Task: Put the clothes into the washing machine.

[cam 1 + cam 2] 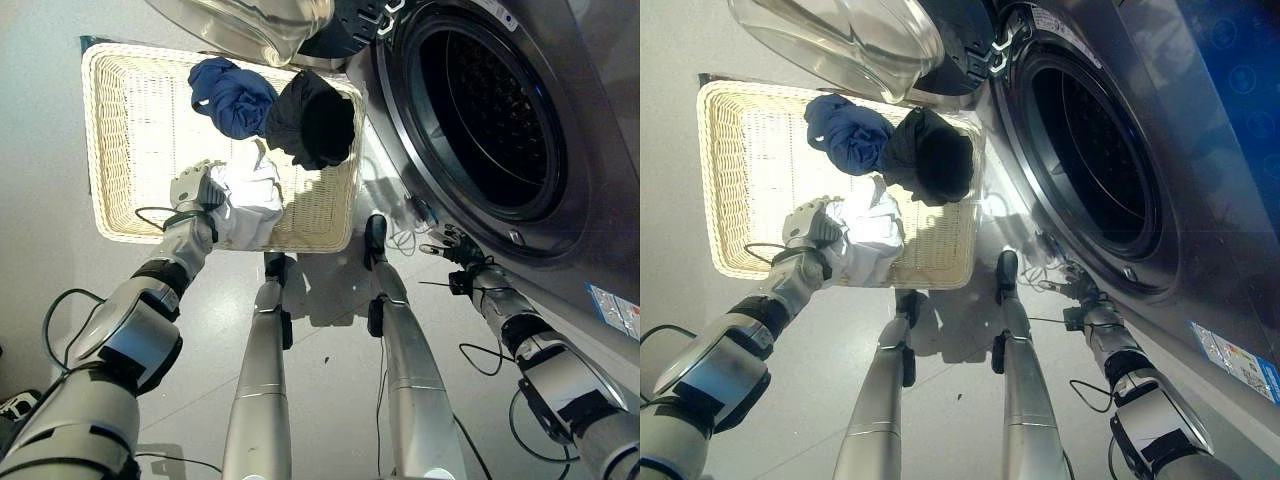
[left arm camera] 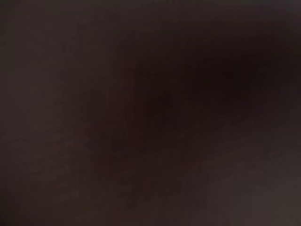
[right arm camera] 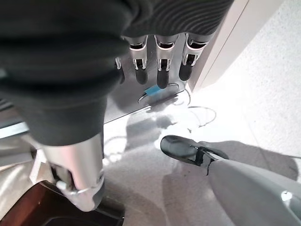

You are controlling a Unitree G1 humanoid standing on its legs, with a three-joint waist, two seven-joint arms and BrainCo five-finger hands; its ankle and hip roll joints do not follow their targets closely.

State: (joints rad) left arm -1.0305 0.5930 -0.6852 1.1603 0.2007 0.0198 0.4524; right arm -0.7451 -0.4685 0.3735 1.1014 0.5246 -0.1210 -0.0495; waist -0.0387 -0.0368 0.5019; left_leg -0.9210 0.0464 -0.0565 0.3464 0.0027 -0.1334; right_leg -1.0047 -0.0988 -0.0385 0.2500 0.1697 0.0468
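A cream wicker basket [image 1: 95, 150] stands on the floor left of the washing machine, whose round drum [image 1: 490, 110] gapes open. A blue garment [image 1: 232, 95] and a black one [image 1: 312, 118] lie bunched at the basket's far side. By the near rim, my left hand [image 1: 192, 190] has its fingers curled into a crumpled white garment [image 1: 252, 205]; cloth darkens the left wrist view. My right hand [image 1: 458, 250] hangs open below the drum, straight fingers [image 3: 160, 70] near the machine's lower front panel, holding nothing.
The machine's glass door [image 1: 250, 25] is swung out above the basket's far edge. Thin dark cables [image 3: 197, 113] trail on the floor at the machine's base. Pale open floor lies left of the basket.
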